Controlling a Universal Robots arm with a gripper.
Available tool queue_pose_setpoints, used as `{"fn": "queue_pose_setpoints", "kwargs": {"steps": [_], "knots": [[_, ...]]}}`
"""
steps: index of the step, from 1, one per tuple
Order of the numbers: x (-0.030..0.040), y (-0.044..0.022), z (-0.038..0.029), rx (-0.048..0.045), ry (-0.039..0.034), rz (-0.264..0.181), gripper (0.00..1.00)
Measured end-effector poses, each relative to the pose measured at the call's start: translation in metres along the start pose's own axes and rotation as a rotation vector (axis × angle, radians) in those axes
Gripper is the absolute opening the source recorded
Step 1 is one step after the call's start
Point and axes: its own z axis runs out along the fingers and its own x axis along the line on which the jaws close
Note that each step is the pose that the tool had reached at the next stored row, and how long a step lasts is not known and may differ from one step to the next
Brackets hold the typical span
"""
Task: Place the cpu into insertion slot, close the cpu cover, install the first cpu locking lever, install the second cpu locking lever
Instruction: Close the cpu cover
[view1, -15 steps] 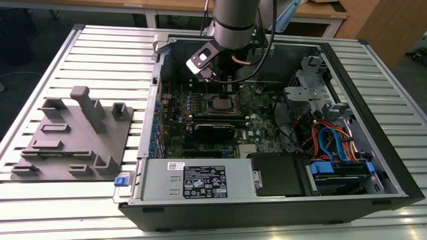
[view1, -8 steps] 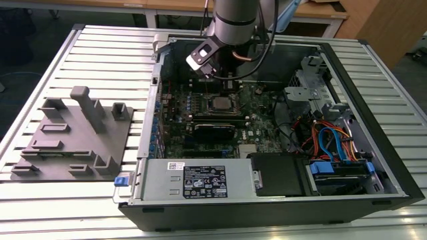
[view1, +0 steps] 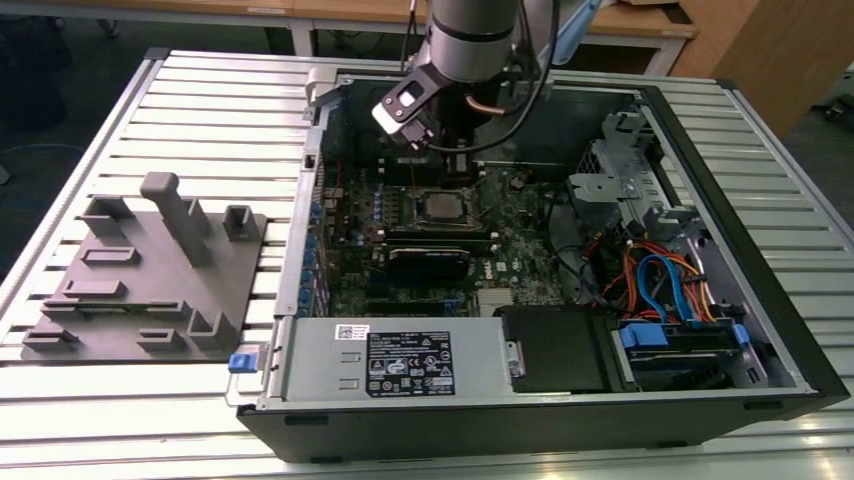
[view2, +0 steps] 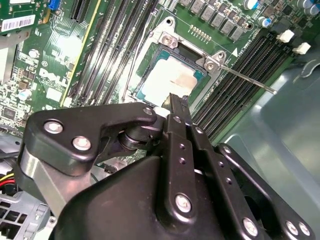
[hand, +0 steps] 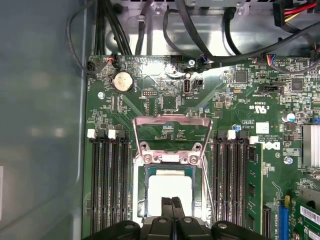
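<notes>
Upper centre, exterior view: gripper (view1: 455, 168), pinched closed and empty, above the seated cpu (view1: 438, 207); slipping down could scratch it.

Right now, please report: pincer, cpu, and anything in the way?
Pincer shut, tips low over the cpu. It sits in the insertion slot. The cpu cover stands open, tilted back. No obstacle seen over the slot.

One edge of the cpu (hand: 170, 184) behind the fingers (hand: 167, 207) in the first wrist view.

Arm (view1: 470, 40) reaching down; hand (hand: 171, 201) pointing downward, fingers (hand: 166, 209) pressed together.
</notes>
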Motion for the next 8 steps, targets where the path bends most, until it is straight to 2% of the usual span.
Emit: {"fn": "queue_pose_setpoints", "kwargs": {"steps": [8], "knots": [[0.0003, 0.0001, -0.0067, 0.0000, 0.0001, 0.000, 0.11]]}}
